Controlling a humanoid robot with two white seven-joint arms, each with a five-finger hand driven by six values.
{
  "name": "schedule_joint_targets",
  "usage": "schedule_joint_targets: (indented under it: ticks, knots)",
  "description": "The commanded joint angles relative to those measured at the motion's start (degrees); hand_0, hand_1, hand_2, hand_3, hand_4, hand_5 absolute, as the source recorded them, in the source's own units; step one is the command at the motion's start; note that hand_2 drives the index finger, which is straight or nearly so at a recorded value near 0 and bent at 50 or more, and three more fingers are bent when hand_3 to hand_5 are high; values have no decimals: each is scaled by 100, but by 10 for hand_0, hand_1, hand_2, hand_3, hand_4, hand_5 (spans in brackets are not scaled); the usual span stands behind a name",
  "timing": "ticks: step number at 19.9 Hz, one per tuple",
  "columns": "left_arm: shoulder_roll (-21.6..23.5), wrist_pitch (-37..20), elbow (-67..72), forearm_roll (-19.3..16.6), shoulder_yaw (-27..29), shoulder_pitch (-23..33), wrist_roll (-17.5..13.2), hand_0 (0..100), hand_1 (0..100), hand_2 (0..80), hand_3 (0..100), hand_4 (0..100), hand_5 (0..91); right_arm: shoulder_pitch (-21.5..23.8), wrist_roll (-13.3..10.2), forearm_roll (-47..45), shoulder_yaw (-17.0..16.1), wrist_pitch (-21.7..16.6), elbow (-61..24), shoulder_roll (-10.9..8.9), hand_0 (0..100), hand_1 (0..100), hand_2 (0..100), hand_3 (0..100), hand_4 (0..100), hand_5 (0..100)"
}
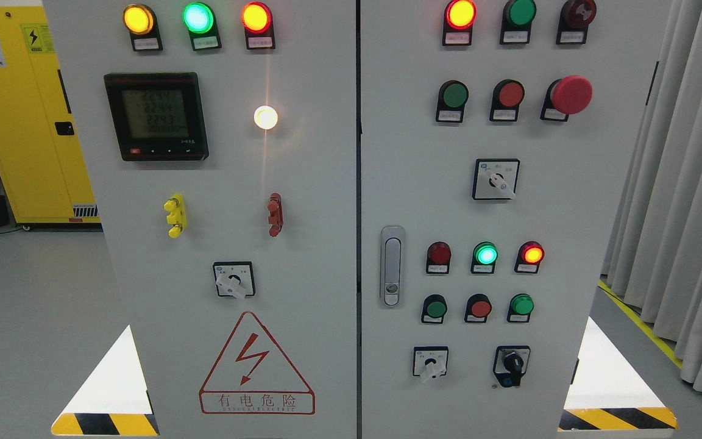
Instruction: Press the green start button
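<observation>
The head camera is facing a grey electrical control cabinet (pixel 326 378) with two doors, and neither robot hand is showing in the view, so whether the fingers are wide, narrow or holding anything cannot be told. Judging by that, the task is sitting at its opening step: the approach has not begun and nothing is touching the panel.

Several green candidates are sitting on the right door. An unlit green push button (pixel 453 95) is standing in the upper row, just left of a red push button (pixel 510 94) and the red mushroom emergency stop (pixel 571 94). Lower down, two more green buttons (pixel 435 308) are flanking another red one, with the brighter green button (pixel 521 304) on the right. The labels under them are too small to read, so which one is the start button cannot be told for certain. Lit green lamps (pixel 485 253) are glowing above, but these look like indicators rather than buttons.

The next move is calling for one arm rising into view, a single fingertip lining up squarely on the chosen green button, well apart from the emergency stop, and pushing straight in.
</observation>
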Motion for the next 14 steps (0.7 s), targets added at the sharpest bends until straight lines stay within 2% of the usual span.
schedule_joint_targets:
  ticks: [1,7,9,12,14]
  knots:
    - [78,6,-150,0,0,26,4,120,556,0,0,0,0,0,-11,186,-114,3,0,-23,172,324,0,0,0,0]
    - [78,6,-150,0,0,35,4,120,556,0,0,0,0,0,6,195,-114,-41,-9,-23,171,324,0,0,0,0]
    - [78,-3,-158,0,0,35,4,120,556,0,0,0,0,0,102,256,-97,-67,-140,-32,171,324,0,0,0,0]
    - [69,-3,-150,0,0,35,4,120,556,0,0,0,0,35,156,335,-44,-41,-981,38,170,326,0,0,0,0]
    - [52,-3,-150,0,0,35,4,120,556,0,0,0,0,96,164,711,-44,-32,-1509,65,166,339,0,0,0,0]
